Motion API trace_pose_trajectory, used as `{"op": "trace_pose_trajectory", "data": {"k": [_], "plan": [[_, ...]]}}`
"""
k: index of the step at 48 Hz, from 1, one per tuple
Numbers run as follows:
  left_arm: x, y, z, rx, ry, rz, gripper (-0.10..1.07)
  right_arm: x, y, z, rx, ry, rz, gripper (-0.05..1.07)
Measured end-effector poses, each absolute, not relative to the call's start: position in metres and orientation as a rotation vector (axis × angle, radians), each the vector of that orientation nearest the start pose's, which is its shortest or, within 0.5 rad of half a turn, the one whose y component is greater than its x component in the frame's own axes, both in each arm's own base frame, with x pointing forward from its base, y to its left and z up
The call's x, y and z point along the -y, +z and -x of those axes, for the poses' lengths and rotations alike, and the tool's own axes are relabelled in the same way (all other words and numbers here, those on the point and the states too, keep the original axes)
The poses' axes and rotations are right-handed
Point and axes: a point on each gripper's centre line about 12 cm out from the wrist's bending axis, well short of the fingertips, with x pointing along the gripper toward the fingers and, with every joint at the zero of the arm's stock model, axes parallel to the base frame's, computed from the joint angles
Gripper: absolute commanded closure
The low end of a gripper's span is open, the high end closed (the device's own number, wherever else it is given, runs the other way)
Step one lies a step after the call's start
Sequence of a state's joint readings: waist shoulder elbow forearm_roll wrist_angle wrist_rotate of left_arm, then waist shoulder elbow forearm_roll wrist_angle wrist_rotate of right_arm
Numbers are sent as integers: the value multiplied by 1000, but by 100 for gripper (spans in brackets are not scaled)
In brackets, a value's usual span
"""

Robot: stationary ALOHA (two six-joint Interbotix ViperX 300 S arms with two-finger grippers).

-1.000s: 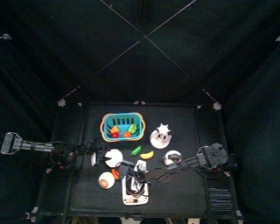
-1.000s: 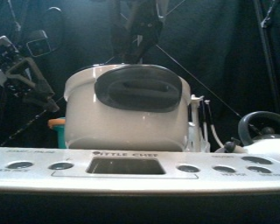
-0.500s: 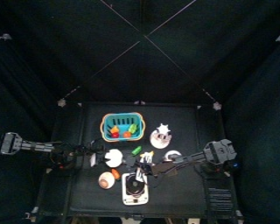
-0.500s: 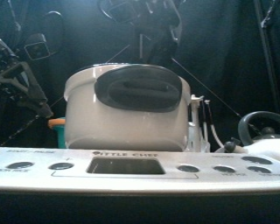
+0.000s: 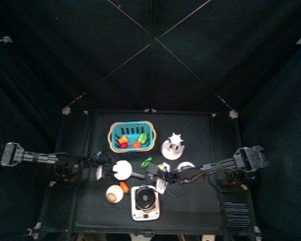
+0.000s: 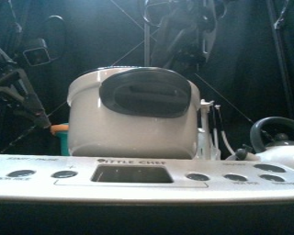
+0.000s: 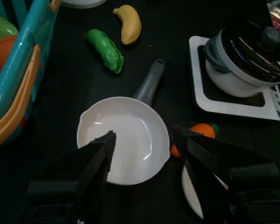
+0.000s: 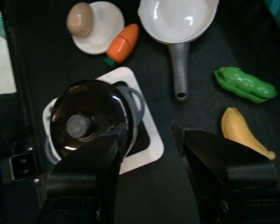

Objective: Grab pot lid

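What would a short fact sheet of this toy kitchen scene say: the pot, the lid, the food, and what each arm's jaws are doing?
pot: white, on a white stove
pot lid: black, on the pot, not yet held
white pan: empty, dark handle
food: banana, green vegetable, carrot
basket: teal, toys inside
right gripper: jaws open beside the lid
left gripper: jaws open over the pan

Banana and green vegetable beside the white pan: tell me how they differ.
The banana is yellow and smooth, while the green vegetable is green and lumpy. The banana curves gently with tapered ends; the green vegetable is blunter. In the left wrist view the green vegetable lies nearer the white pan than the banana does. Both lie flat on the black table, side by side, untouched by either hand.
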State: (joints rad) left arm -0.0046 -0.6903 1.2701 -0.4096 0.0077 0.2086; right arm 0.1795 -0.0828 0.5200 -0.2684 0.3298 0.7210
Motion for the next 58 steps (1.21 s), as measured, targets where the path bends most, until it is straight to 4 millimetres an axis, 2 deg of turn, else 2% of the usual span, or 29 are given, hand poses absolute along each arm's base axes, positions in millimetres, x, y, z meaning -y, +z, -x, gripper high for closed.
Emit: {"op": "trace_pose_trajectory", "data": {"k": [4, 18, 29, 32, 45, 58], "plan": [[3, 167, -204, -584, 44, 197, 8, -62, 211, -383, -721, -53, -365, 20], [10, 170, -208, -547, 27, 205, 8, -65, 197, -365, -648, 5, -429, 20], [9, 167, -211, -540, 48, 235, 8, -73, 207, -377, -543, 82, -397, 20], [9, 167, -211, -540, 49, 240, 8, -82, 210, -378, -534, 126, -338, 20], [9, 168, -212, -536, 53, 247, 8, -109, 192, -396, -575, 214, -182, 20], [9, 167, -212, -536, 59, 256, 8, -115, 193, -402, -600, 217, -115, 20]]}}
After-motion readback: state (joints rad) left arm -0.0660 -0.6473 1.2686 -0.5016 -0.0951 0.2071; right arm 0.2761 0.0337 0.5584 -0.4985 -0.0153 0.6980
